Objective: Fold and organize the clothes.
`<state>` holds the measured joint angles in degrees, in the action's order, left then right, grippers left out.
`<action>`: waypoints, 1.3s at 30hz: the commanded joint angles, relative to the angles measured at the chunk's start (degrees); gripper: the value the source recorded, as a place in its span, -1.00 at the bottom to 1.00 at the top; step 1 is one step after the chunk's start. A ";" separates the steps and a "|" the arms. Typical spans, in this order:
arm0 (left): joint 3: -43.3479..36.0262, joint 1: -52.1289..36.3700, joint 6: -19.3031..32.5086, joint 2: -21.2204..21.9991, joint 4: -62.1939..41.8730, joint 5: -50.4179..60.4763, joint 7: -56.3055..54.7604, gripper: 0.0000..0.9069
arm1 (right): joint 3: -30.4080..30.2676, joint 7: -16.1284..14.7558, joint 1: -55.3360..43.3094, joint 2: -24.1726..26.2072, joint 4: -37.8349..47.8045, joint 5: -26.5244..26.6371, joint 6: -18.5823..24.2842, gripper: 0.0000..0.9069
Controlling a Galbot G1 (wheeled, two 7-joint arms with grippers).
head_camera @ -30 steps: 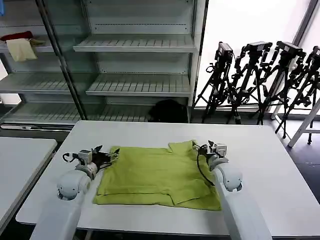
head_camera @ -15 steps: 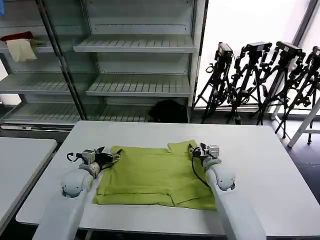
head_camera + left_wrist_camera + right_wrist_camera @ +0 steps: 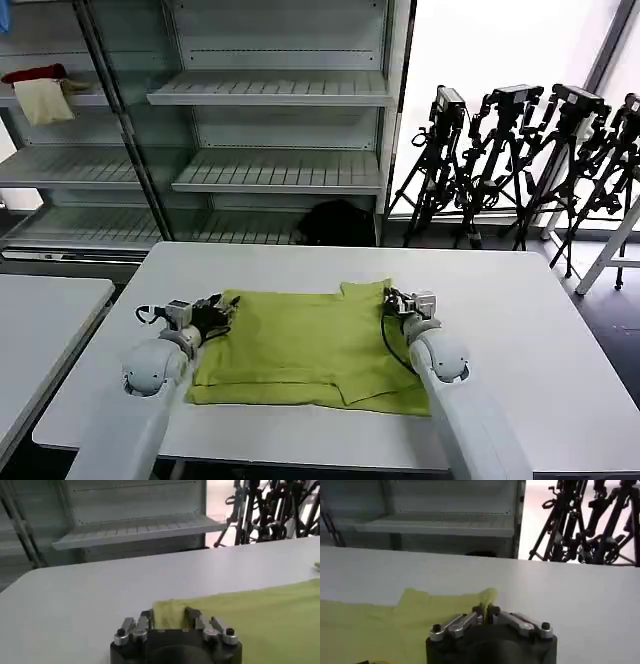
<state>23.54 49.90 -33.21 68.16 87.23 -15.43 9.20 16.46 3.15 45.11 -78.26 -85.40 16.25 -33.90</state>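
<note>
The lime green T-shirt lies spread out on the white surface, near the front edge, with some folds along its near side. One sleeve sticks up a little at the far right corner.

The left pincer is low at the shirt's far left corner. In the left wrist view, its two fingers are a little apart, with a bump of green cloth between them, so it is clamped on the shirt's corner.

The right pincer is at the shirt's far right corner, by the sleeve. In the right wrist view, its fingers are pressed close together on a thin raised edge of the green cloth.

Behind the surface stand grey shelves and a row of black tripods.
</note>
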 commanded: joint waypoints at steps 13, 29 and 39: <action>2.36 1.33 0.05 -0.86 8.04 -5.10 -1.83 -1.00 | 1.39 3.20 2.05 1.14 -10.48 8.73 0.10 -1.00; 9.17 18.10 0.16 -0.26 21.95 -8.79 1.36 -1.00 | 4.84 2.78 23.62 4.49 -32.58 9.98 0.12 -1.00; 13.52 26.37 1.04 -0.05 25.11 -8.77 3.21 -1.00 | 7.10 0.50 31.86 4.18 -36.52 5.93 0.33 -1.00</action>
<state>32.78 66.45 -32.65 68.12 106.96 -23.50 11.01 22.33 4.39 67.70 -74.50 -115.19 23.62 -33.63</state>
